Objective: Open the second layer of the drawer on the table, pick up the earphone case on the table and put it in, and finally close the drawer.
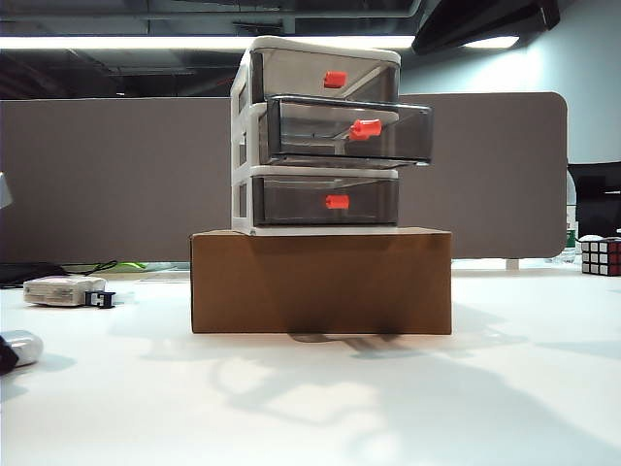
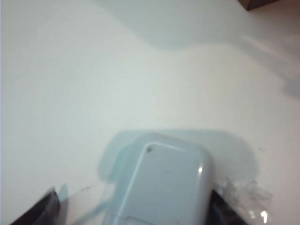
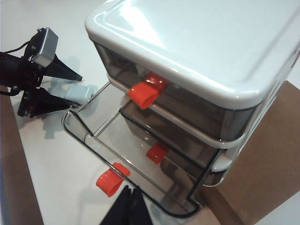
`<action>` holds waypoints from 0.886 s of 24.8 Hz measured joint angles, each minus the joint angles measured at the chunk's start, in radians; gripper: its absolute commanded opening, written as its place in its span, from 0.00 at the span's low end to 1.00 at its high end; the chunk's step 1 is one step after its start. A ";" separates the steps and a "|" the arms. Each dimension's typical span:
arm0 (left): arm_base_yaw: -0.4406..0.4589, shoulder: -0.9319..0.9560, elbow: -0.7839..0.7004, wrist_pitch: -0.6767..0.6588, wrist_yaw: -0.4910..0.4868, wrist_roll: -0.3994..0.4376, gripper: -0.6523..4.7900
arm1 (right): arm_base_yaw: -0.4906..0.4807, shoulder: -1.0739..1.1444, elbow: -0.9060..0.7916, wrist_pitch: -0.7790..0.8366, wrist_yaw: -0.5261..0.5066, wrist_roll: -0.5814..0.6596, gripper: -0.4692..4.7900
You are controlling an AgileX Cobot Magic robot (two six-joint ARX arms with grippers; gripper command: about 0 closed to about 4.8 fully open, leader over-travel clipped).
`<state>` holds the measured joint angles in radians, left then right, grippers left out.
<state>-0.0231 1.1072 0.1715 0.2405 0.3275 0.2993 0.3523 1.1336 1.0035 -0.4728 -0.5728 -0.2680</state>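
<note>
Earphone case [image 2: 161, 185]: light, glossy, probably slippery; grip its flat sides. Left gripper [image 3: 60, 88] straddles it, fingers spread. Right gripper [image 3: 126, 208], beside the second layer [image 3: 136, 159]: closed, empty.

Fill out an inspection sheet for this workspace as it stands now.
Surface: white table, shadows only in the foreground.
Job's things: the drawer stands on a brown cardboard box; the second layer is pulled out, with nothing seen inside; the earphone case lies on the table.
Clutter: white boxy device with a dark plug at far left; puzzle cube at far right.
Grippers: left gripper is open, its fingers either side of the earphone case; right gripper is beside the open drawer's handle, jaws together, holding nothing.
Cables: dark cable behind the device.
Surroundings: grey partition, ceiling lights.
</note>
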 measured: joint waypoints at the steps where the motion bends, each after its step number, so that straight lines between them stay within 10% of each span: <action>1: 0.019 0.000 0.000 -0.009 0.041 0.000 0.85 | 0.000 0.000 0.000 0.001 0.000 0.000 0.08; 22: 0.023 0.093 0.013 0.071 0.140 0.026 0.72 | 0.000 0.000 0.000 0.002 0.000 0.000 0.08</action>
<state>-0.0002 1.2003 0.1841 0.3119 0.4671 0.3252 0.3523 1.1336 1.0035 -0.4713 -0.5728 -0.2680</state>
